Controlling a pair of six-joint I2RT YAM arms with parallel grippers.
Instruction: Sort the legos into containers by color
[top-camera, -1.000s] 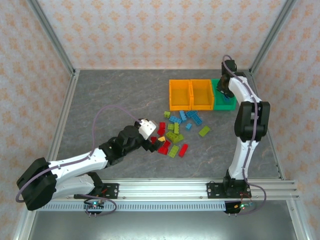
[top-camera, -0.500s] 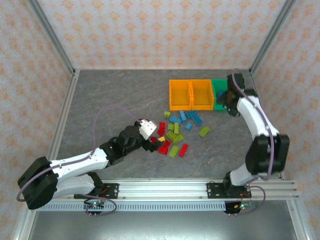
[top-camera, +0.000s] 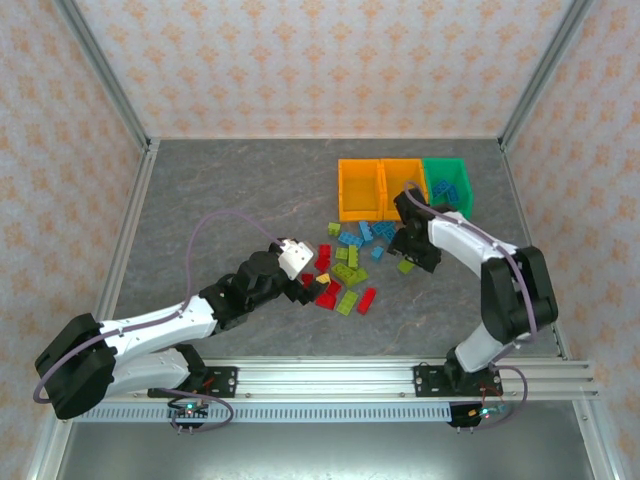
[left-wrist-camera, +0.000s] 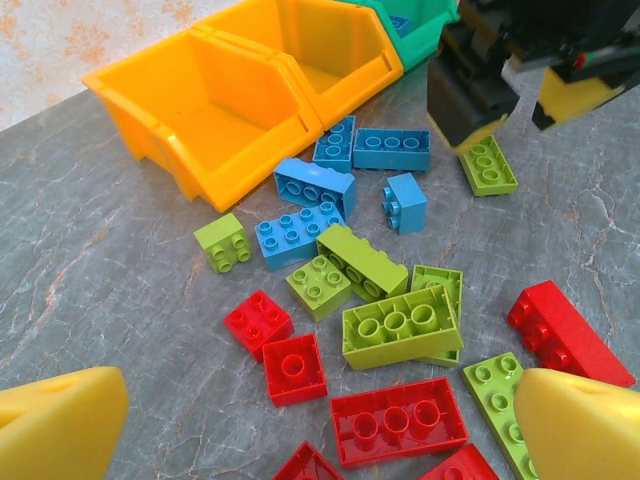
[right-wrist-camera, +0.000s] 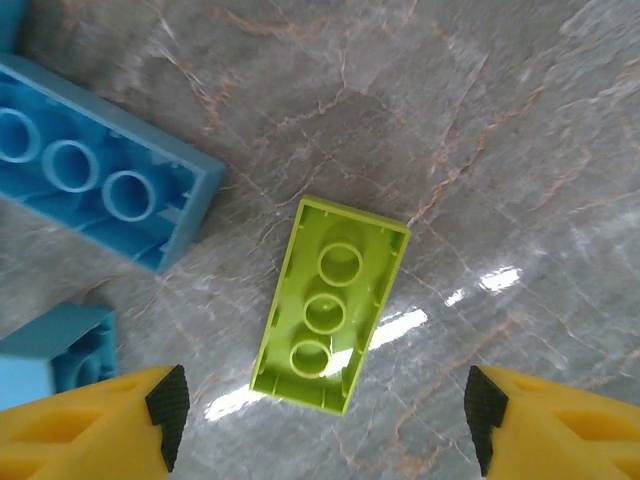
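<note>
Red, lime green and blue legos (top-camera: 345, 268) lie scattered mid-table, below two orange bins (top-camera: 360, 188) (top-camera: 404, 188) and a green bin (top-camera: 447, 185) that holds blue bricks. My right gripper (top-camera: 413, 252) hangs open over a lone lime brick (right-wrist-camera: 330, 305) lying studs-down. That brick sits between the fingertips (right-wrist-camera: 165, 410) without touching them, and a blue brick (right-wrist-camera: 95, 195) lies to its left. My left gripper (left-wrist-camera: 320, 430) is open well above the red bricks (left-wrist-camera: 400, 420) at the pile's near left. The left wrist view shows the right gripper (left-wrist-camera: 510, 110) above the lime brick (left-wrist-camera: 488, 165).
The bins stand in a row at the back right, near the right frame post (top-camera: 535, 75). An aluminium rail (top-camera: 330, 378) runs along the near edge. Bare grey tabletop (top-camera: 220, 190) spreads to the left and behind the pile.
The right arm has swung away from the green bin, forward and left, and come down over the lone lime brick. The left arm has stayed put.
</note>
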